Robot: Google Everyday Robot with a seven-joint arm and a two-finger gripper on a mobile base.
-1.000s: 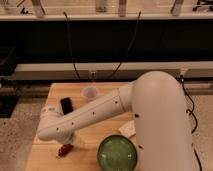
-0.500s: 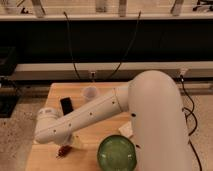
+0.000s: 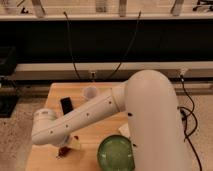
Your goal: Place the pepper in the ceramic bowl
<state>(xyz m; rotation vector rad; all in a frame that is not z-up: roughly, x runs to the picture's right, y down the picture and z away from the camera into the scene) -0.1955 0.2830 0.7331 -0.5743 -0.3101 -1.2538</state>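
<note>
The dark red pepper (image 3: pixel 63 152) lies on the wooden table (image 3: pixel 95 137) near its front left. My gripper (image 3: pixel 64 146) hangs from the white arm's wrist (image 3: pixel 44 131) right over the pepper and covers part of it. I cannot tell whether it is touching the pepper. The glossy green ceramic bowl (image 3: pixel 115 153) stands at the table's front, to the right of the pepper and gripper.
A black phone (image 3: pixel 66 105) lies at the back left of the table. A small translucent white cup (image 3: pixel 90 92) stands behind it. A white scrap (image 3: pixel 124 131) lies by the bowl's far side. The large white arm body (image 3: pixel 150 120) fills the right.
The wrist and gripper have moved slightly at about the same height, still over the pepper, which is still partly covered. The pepper and the bowl have not moved.
</note>
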